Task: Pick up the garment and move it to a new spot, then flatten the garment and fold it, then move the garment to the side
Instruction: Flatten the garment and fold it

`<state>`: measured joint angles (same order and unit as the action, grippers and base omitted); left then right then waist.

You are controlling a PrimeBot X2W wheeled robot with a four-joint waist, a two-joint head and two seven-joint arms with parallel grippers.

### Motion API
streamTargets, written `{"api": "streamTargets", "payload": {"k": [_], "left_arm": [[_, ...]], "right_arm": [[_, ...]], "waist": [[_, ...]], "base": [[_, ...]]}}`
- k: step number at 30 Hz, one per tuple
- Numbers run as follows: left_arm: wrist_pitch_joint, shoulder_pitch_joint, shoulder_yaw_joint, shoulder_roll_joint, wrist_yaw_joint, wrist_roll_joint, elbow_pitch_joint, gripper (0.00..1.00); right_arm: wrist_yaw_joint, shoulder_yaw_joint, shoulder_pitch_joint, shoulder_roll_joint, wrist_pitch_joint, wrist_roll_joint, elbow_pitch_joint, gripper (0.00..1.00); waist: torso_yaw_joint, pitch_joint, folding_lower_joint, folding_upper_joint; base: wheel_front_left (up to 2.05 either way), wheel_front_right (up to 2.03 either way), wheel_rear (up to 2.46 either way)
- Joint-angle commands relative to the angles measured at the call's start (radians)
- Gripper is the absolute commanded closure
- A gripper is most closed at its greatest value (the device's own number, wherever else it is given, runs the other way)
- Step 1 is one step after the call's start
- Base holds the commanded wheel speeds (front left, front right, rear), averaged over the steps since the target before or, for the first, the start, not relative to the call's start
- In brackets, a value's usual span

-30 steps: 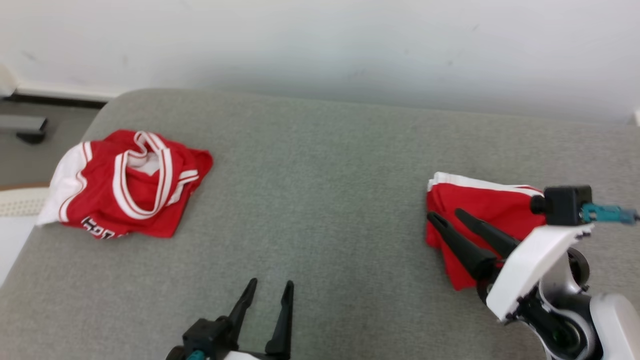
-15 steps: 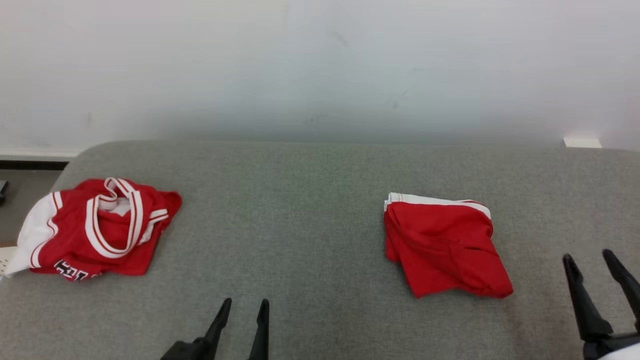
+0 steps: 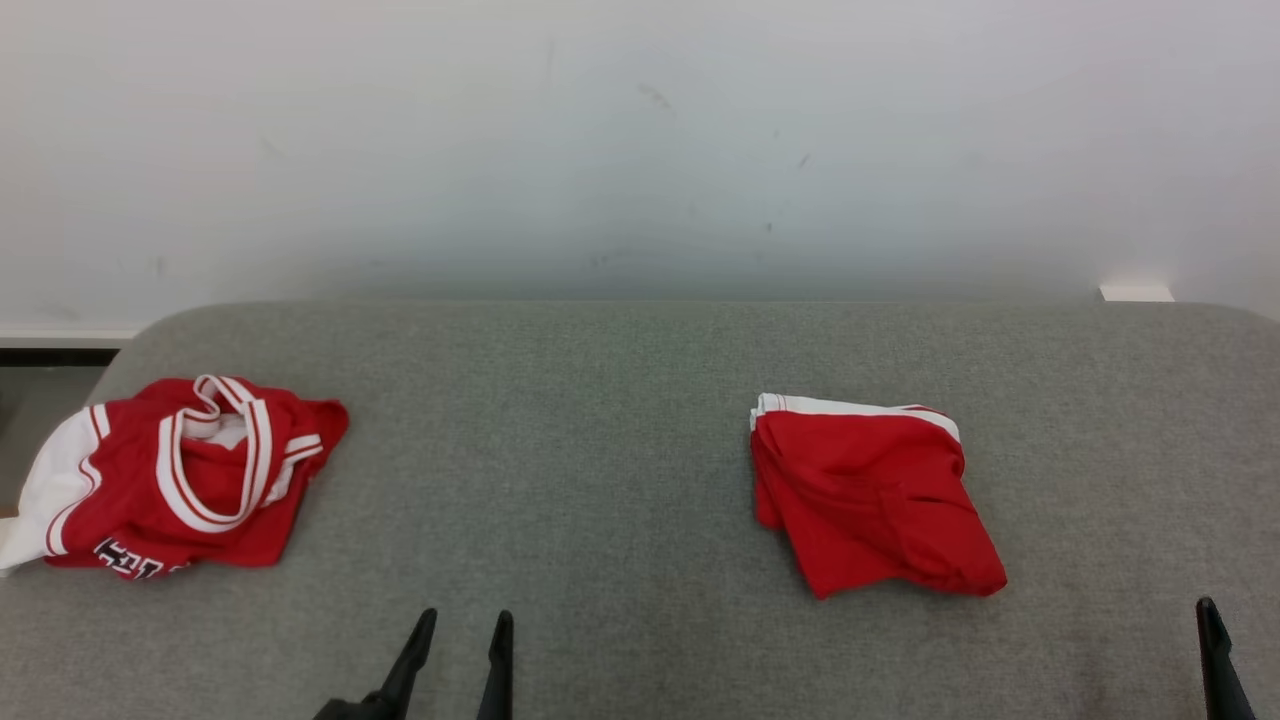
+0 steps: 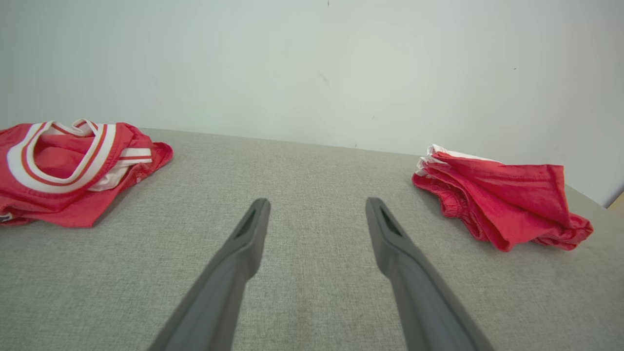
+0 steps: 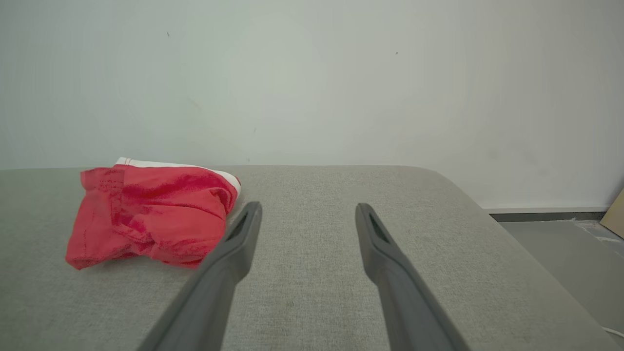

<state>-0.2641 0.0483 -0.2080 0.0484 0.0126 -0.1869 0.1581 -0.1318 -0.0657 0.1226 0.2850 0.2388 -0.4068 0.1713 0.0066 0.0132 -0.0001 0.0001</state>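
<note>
Right gripper (image 5: 308,207) hangs empty, fingers spread. The folded garment (image 5: 151,214), a red bundle with a white band along its far edge, lies on the grey cushion (image 5: 312,292) to its left, untouched. Left gripper (image 4: 318,201) is likewise spread.

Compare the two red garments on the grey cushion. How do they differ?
The left garment lies crumpled; the right garment is folded into a compact bundle. The left garment shows broad white-striped trim and dark lettering; the right garment is plain red with one white edge. Both rest on the grey cushion, apart.
</note>
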Motion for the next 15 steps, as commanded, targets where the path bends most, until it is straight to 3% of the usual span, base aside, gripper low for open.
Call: {"api": "streamTargets", "payload": {"k": [1, 3, 4, 5, 6, 11, 15], "left_arm": [[0.0, 0.012, 0.003, 0.004, -0.003, 0.015, -0.002, 0.0], [0.0, 0.009, 0.002, 0.004, -0.007, 0.023, -0.001, 0.0], [0.0, 0.006, 0.003, 0.004, -0.009, 0.028, 0.001, 0.0], [0.0, 0.002, 0.003, 0.004, -0.011, 0.032, 0.003, 0.0], [0.0, -0.002, 0.004, 0.004, -0.01, 0.033, 0.006, 0.0], [0.0, -0.028, 0.005, 0.004, -0.016, 0.039, 0.01, 0.0], [0.0, -0.053, -0.009, 0.004, -0.017, 0.024, 0.008, 0.0]], "right_arm": [[0.002, 0.015, -0.042, 0.014, 0.006, -0.008, 0.001, 0.0], [0.002, 0.036, -0.079, 0.031, -0.012, -0.013, 0.0, 0.0], [0.002, 0.054, -0.101, 0.04, -0.022, -0.016, -0.003, 0.55], [0.002, 0.07, -0.128, 0.05, -0.033, -0.016, -0.004, 0.9], [0.002, 0.086, -0.153, 0.058, -0.047, -0.021, -0.002, 1.0], [0.002, 0.162, -0.262, 0.081, -0.104, -0.03, 0.041, 1.0], [0.002, 0.245, -0.36, 0.076, -0.14, -0.014, 0.156, 1.0]], "waist": [[0.004, -0.004, 0.0001, -0.0001], [0.011, -0.009, 0.0001, -0.0001], [0.015, -0.012, 0.0001, -0.0001], [0.021, -0.016, 0.0001, -0.0001], [0.027, -0.021, 0.0001, -0.0001], [0.064, -0.053, 0.0001, -0.0001], [0.11, -0.095, 0.0001, -0.0001]], "base": [[0.0, 0.0, 0.0], [0.0, 0.0, 0.0], [0.0, 0.0, 0.0], [0.0, 0.0, 0.0], [0.0, 0.0, 0.0], [0.0, 0.0, 0.0], [0.0, 0.0, 0.0]]}}
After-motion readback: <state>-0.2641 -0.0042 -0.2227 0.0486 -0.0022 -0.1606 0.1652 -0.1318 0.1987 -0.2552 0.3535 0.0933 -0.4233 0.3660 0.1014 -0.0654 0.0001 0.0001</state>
